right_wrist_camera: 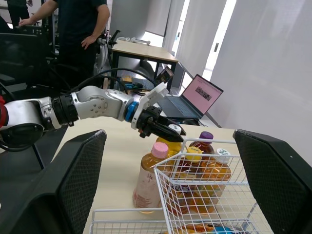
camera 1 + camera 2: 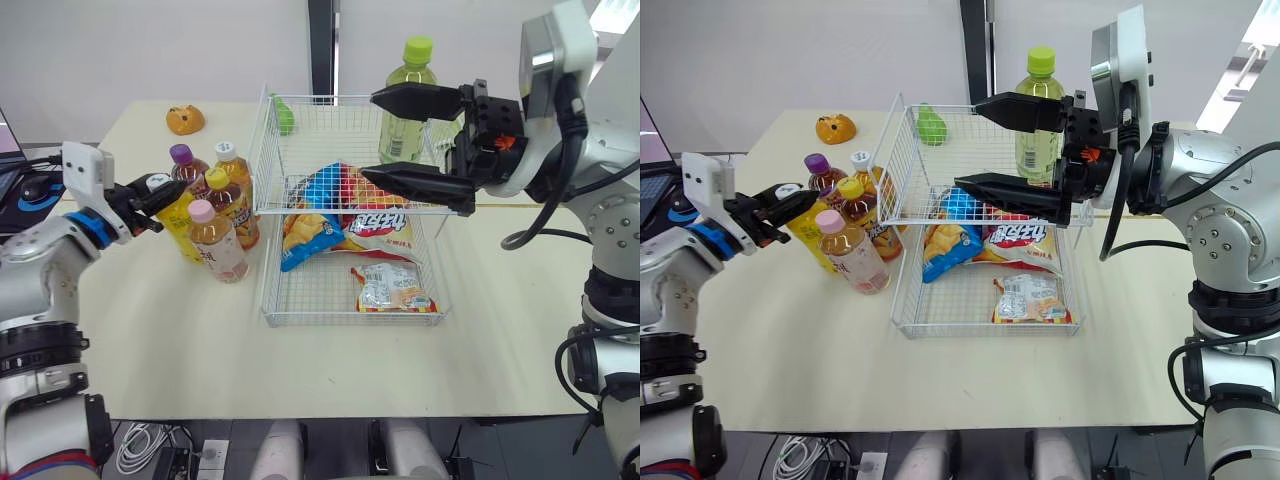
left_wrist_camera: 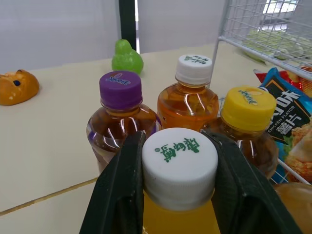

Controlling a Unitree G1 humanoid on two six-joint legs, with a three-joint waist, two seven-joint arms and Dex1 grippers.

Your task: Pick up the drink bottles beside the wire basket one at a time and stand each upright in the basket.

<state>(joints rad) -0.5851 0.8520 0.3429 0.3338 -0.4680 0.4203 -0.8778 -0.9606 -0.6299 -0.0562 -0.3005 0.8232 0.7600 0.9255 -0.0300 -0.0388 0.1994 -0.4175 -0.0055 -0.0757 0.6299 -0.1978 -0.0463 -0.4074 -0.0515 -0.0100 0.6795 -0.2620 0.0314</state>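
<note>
Bottle of yellow drink pinched by left gripper; right gripper wide.

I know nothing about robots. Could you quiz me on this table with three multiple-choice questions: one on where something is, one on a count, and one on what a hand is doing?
1. Where is the right gripper?
A) above the white wire basket
B) flat on the tabletop
C) below the table

2. How many drink bottles stand on the cream table beside the basket?
A) three
B) five
C) eight

3. What is the left gripper doing?
A) open, away from everything
B) closed on the white-capped yellow drink bottle
C) holding a snack bag

Answers:
1 A: its spread fingers hang over the basket's wires.
2 B: the caps are purple, white, yellow, pink and the gripped white one.
3 B: one finger sits on each side of the cap.
</note>
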